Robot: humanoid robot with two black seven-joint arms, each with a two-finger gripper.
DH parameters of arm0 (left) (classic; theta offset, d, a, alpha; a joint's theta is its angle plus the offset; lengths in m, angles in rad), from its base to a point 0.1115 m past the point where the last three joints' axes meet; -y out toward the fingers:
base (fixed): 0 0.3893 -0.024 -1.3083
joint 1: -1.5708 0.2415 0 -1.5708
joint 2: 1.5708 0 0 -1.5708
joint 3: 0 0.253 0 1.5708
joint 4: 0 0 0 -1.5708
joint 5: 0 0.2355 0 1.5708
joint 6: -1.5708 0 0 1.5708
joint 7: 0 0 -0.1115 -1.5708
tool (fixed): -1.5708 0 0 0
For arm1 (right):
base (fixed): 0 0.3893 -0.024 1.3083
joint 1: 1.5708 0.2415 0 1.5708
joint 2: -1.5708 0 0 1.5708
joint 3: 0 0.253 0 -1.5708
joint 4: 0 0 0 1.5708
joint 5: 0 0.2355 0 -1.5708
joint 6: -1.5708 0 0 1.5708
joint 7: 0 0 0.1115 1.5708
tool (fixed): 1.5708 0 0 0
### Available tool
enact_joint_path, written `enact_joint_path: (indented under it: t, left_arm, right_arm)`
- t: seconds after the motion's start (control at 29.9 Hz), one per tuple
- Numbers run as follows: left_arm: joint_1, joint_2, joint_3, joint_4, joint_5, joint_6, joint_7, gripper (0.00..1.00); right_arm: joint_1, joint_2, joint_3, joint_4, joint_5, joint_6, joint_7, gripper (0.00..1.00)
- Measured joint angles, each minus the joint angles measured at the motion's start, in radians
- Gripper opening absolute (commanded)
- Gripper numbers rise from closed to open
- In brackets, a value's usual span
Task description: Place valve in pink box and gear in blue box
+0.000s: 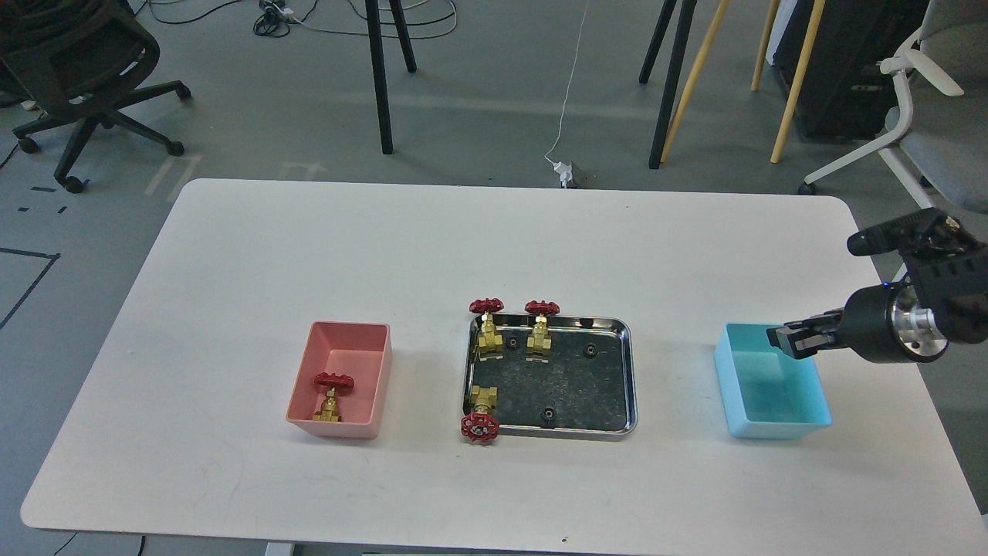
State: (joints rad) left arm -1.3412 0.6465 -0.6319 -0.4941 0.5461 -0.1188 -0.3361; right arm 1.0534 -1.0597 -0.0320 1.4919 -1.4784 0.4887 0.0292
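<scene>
Right gripper (781, 337), fingers nearly together over the blue box (772, 386), may hold a gear I cannot see, while 1 valve (330, 395) sits in the pink box (343, 371); releasing off-centre could bounce it out.

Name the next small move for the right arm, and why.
Probably open the right gripper in place: it hangs over the blue box, which looks empty. I cannot tell whether it holds a gear.

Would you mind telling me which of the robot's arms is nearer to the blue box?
Right. The right gripper hovers over the blue box's far right corner; the left arm is not in view.
</scene>
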Motion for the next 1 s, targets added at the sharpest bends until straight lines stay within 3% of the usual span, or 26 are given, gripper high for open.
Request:
enact_joint_path:
  t: [0.2,0.3,0.37,0.5,0.57,0.87,1.0]
  left_arm:
    - [-0.011,-0.008,0.0,-0.001,0.0,0.004,0.001,0.98]
    - [-0.015,-0.008,0.0,-0.002,0.0,0.004,0.003,0.98]
    - [-0.016,-0.008,0.0,-0.002,0.0,0.003,0.003,0.98]
    - [-0.016,-0.007,0.0,-0.002,0.0,0.002,0.003,0.98]
    - [-0.016,-0.007,0.0,-0.001,0.0,0.002,0.003,0.98]
    - [-0.009,-0.009,0.001,-0.001,-0.001,0.002,0.001,0.98]
    - [-0.008,-0.017,0.006,-0.004,0.001,-0.003,0.007,0.98]
  right_arm:
    - [-0.041,0.02,0.011,-0.046,-0.01,0.0,0.0,0.17]
    - [-0.043,0.062,0.011,-0.095,-0.011,0.0,0.0,0.23]
    - [-0.046,0.079,0.011,-0.114,-0.011,0.0,0.0,0.32]
    - [-0.059,0.1,0.012,-0.122,-0.011,0.0,-0.003,0.58]
    - [-0.062,0.104,0.015,-0.123,-0.011,0.0,-0.003,0.64]
    - [-0.066,0.111,0.062,-0.117,0.004,0.0,-0.006,0.72]
    - [-0.067,0.132,0.183,-0.118,0.056,0.0,-0.007,0.76]
